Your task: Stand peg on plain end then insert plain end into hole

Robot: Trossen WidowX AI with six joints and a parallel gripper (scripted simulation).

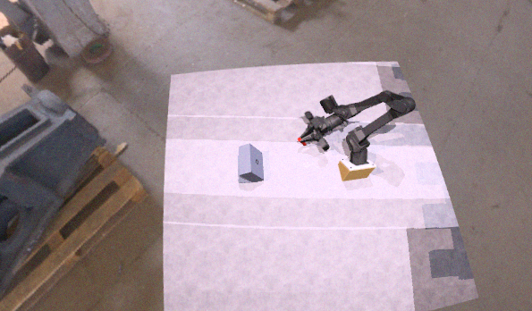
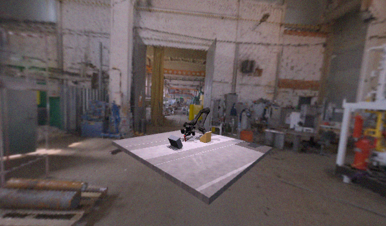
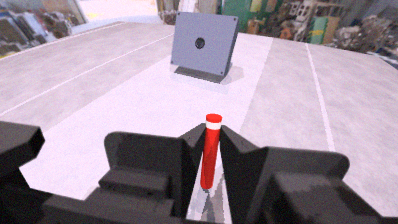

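Observation:
The red peg (image 1: 299, 139) (image 2: 185, 138) (image 3: 209, 159) is held between the fingertips. In the wrist view its white-banded end points up the picture, towards the panel side, and its plain end points down between the fingers. My gripper (image 1: 301, 141) (image 3: 212, 128) is shut on the peg. I cannot tell whether the plain end touches the table. The blue-grey sloped panel (image 1: 246, 163) (image 2: 175, 143) (image 3: 215, 32) stands apart, beyond the fingertips. Its one dark hole (image 1: 257, 162) (image 3: 200, 43) shows with no peg in it.
The arm's yellow-orange base block (image 1: 358, 173) (image 2: 205, 137) stands on the table (image 1: 280, 259) (image 2: 200, 169), on the other side of the gripper from the panel. Dark small fasteners show at the panel's corners in the wrist view.

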